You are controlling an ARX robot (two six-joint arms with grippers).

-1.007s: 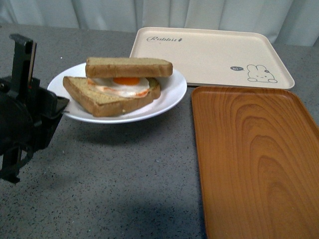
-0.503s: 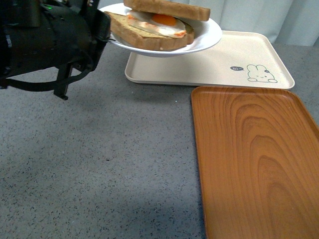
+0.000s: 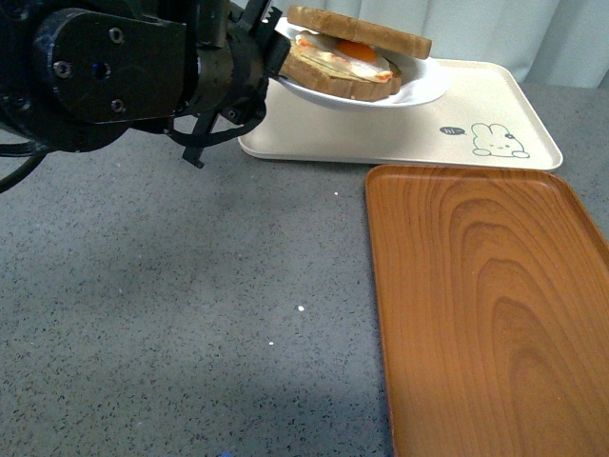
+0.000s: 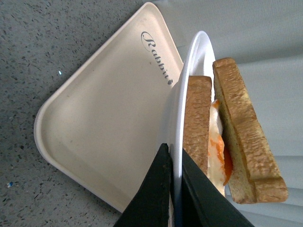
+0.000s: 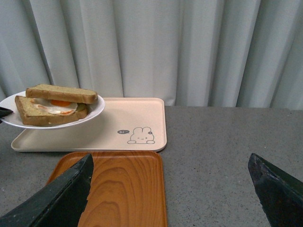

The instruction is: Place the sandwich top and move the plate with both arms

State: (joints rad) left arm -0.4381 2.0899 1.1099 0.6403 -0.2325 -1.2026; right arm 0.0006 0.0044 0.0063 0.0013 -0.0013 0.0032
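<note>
My left gripper (image 3: 271, 38) is shut on the near-left rim of the white plate (image 3: 419, 88) and holds it in the air over the beige rabbit tray. On the plate lies a brown slice with a fried egg (image 3: 357, 52), and the sandwich top (image 3: 362, 30) rests on the egg. In the left wrist view my gripper (image 4: 173, 163) pinches the plate's rim (image 4: 189, 61), with the sandwich top (image 4: 244, 137) beyond. In the right wrist view the plate (image 5: 92, 116) and sandwich top (image 5: 61, 93) show far off. My right gripper (image 5: 170, 189) is open and empty, not seen in the front view.
The beige rabbit tray (image 3: 476, 114) lies at the back on the grey table. The orange-brown wood-grain tray (image 3: 485, 305) lies at the right front. Pale curtains hang behind. Both trays also show in the right wrist view, the rabbit tray (image 5: 137, 118) behind the wood-grain tray (image 5: 123, 189).
My left arm has lifted the plate with the sandwich off the table and carried it up and to the right, over the rabbit tray.
</note>
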